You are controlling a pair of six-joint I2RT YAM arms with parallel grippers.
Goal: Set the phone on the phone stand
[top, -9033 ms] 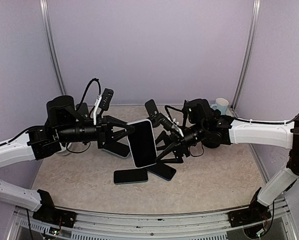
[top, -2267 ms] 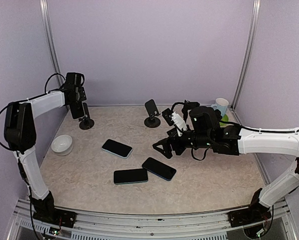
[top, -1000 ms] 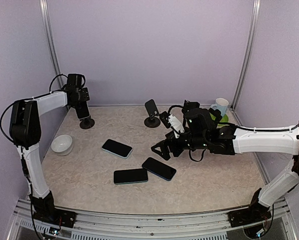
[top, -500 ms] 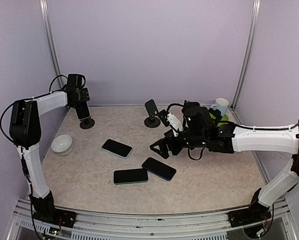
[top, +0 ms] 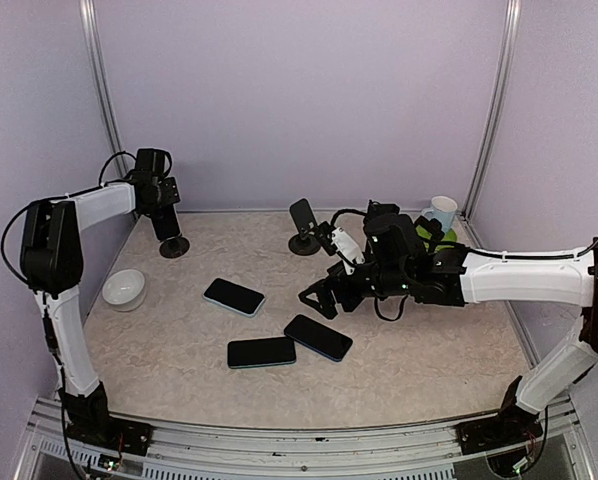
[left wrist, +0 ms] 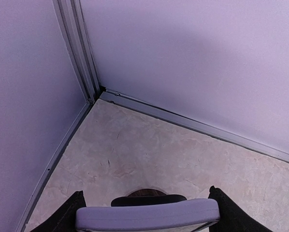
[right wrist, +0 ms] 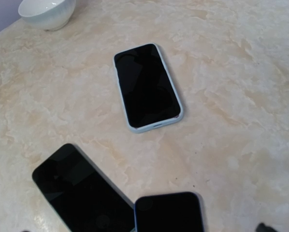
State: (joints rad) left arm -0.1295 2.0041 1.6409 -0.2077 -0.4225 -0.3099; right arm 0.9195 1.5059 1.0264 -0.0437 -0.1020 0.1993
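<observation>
Gripping the pale-cased phone across its width, the left hand held it just above the phone stand beneath its fingers. Released off-centre, it could slide off and topple. The right hand hung wide open.

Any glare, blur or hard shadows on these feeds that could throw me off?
Top external: even soft light, sharp, faint shadows only; the frame posts bow slightly. Right wrist: sharp; the light-cased phone shows dim reflections on its screen, no blown glare. Left wrist: wall and tabletop crisp, the held phone at the bottom edge slightly soft.
</observation>
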